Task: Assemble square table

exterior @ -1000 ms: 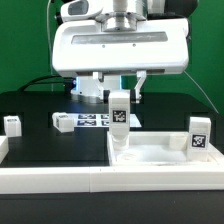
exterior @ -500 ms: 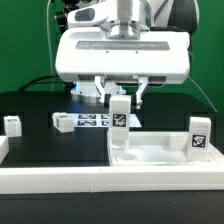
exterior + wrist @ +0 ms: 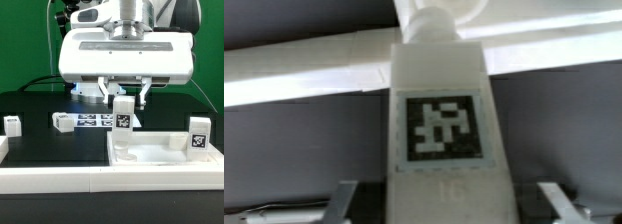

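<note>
Exterior view: the gripper (image 3: 124, 98) hangs over the tabletop (image 3: 165, 158), closed to a narrow gap on the upper end of a leg (image 3: 123, 122). That leg stands upright, its long axis vertical, with its tagged face turned toward this camera. Its lower end is down inside the tabletop's corner on the exterior view's left, just inside the raised rim. From here I cannot tell whether it is seated in anything.

Only this view takes in the rest of the set. A second leg (image 3: 199, 133) stands upright at the tabletop's side on the exterior view's right. A third leg (image 3: 12, 124) lies on the black table (image 3: 40, 142) well off to the exterior view's left. A fourth leg (image 3: 62, 121) sits just beside the marker board (image 3: 96, 121).

The wrist view looks straight along the held leg, whose tag fills the middle of the picture. The fingers (image 3: 551, 202) flank the near end on either side. Past the leg's far end runs a blurred white rim, with dark table beyond it. This close view shows the leg centred between the fingers, which the exterior view does not make plain.
</note>
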Robot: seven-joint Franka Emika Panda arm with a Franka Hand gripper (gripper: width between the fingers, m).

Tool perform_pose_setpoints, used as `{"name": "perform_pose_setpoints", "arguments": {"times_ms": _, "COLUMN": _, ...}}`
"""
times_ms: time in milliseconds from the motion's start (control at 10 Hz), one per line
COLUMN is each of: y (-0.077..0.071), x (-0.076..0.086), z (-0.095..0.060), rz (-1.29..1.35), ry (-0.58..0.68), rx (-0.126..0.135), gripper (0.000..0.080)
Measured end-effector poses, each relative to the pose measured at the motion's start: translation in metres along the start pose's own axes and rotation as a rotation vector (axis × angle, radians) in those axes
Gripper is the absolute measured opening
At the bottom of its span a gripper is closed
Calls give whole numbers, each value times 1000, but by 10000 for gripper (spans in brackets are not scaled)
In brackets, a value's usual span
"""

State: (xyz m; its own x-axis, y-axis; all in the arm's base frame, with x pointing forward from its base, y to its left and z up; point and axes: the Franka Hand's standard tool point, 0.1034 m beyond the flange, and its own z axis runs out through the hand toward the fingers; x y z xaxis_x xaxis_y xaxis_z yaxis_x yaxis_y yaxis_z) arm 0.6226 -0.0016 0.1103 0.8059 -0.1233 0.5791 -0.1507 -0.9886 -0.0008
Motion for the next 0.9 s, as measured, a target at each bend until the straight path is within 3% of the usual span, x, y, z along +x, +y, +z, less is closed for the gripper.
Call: {"name": "perform_pose_setpoints", "arguments": {"times_ms": 900, "y": -5, "x": -8, "z": 4, "rz": -11, "ry": 3, "rx": -1, "gripper": 293}}
